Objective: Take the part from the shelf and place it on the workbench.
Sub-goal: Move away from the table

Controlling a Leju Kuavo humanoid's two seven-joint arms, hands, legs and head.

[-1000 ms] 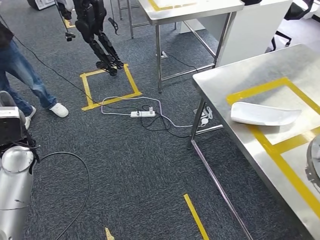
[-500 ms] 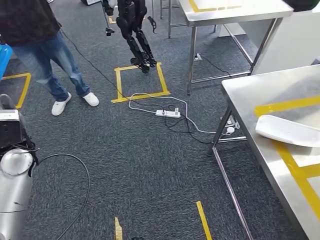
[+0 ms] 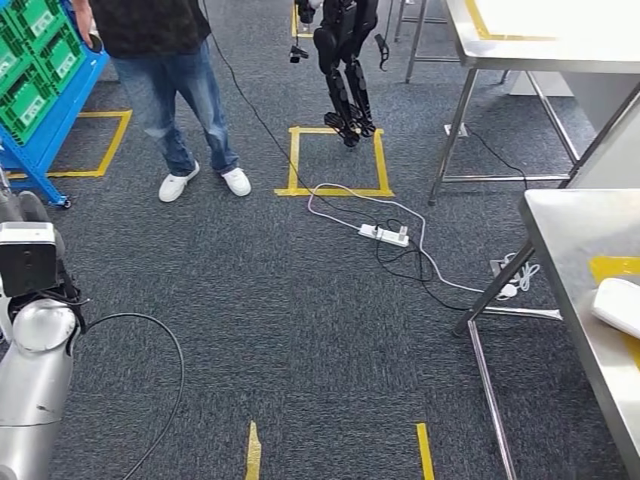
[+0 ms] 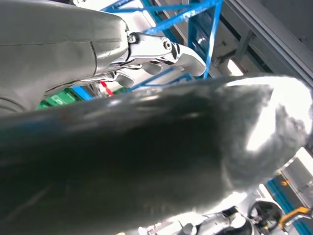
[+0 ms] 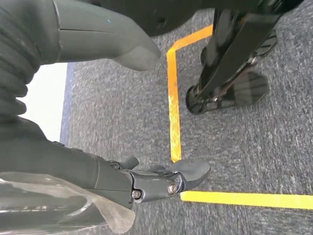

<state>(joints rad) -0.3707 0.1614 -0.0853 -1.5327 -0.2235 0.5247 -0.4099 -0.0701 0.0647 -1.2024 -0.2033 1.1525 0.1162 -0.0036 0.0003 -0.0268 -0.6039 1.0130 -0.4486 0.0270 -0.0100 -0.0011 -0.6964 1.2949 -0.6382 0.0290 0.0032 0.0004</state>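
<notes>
One white part already lies on the surface, while the right hand, fingers extended, holds nothing; the left hand's state is unclear, and the shelf awaits.

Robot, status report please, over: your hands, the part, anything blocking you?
Right hand holds nothing, fingers apart; left hand unclear. A white part lies on the workbench. Person by blue shelf; cables, power strip on floor.

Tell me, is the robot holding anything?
The right hand holds nothing. A dark shiny shape lies beside the left hand; whether it is held cannot be told.
</notes>
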